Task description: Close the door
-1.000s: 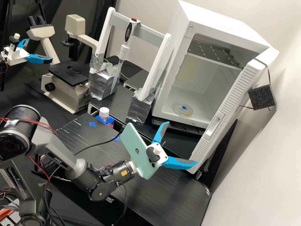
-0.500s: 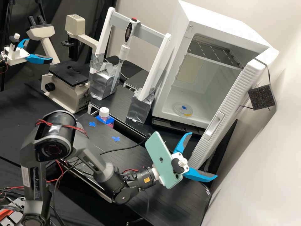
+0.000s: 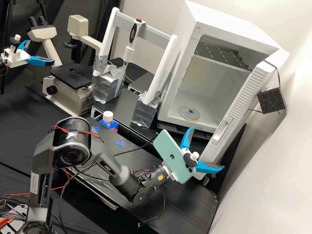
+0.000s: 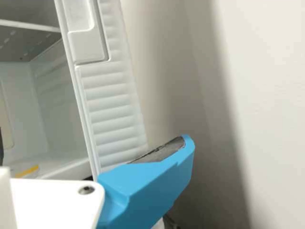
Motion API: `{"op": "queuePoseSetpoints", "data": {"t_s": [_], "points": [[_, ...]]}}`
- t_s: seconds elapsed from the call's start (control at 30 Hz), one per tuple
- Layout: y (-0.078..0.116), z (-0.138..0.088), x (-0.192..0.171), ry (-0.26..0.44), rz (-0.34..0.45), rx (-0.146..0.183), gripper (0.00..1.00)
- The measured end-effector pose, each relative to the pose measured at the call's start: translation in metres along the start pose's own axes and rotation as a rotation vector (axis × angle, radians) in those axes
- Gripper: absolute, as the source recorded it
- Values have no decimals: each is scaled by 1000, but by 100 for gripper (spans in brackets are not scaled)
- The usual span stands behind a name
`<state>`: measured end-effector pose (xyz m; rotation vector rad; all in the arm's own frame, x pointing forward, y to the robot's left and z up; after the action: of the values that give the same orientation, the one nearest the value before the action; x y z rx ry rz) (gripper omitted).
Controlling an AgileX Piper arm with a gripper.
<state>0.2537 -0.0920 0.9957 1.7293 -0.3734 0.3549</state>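
The white cabinet's door (image 3: 240,104) stands wide open at the right, its ribbed edge and recessed grip (image 3: 223,130) facing the bench. My gripper (image 3: 207,148) is at the door's lower free end, fingers spread, one on the cabinet-opening side and the other by the door's bottom corner, towards the wall. In the wrist view, the ribbed door edge (image 4: 112,105) rises behind my gripper (image 4: 94,143), and one blue finger (image 4: 147,186) crosses in front of its lower part. Whether finger and door touch, I cannot tell. The cabinet (image 3: 169,105) holds a round dish (image 3: 189,113) on its floor.
A black foam block (image 3: 271,100) hangs from a strap on the door's outer side, near the wall (image 3: 273,182). Left of the cabinet stand a pipette on a white frame (image 3: 143,31), a white-capped bottle (image 3: 108,117) and a microscope (image 3: 65,94). A cable lies on the bench.
The arm has swung right towards the door's free end, then shifted slightly up in the high view over the last half second. The door has not moved, and the fingers have stayed apart.
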Motion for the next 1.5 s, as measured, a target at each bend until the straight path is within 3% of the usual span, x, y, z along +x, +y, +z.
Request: {"op": "queuePoseSetpoints", "data": {"t_s": [0.17, 0.47, 0.83, 1.0, 1.2, 1.5], "points": [[0, -1, -1, 0, 0, 0, 100], [-7, -28, -28, 32, -33, -25, 100], [-37, -64, -39, 93, -137, -15, 100], [-52, -81, -40, 160, -213, -17, 100], [-66, -104, -41, 297, -274, -9, 100], [-76, -114, -31, 348, -312, -3, 100]]}}
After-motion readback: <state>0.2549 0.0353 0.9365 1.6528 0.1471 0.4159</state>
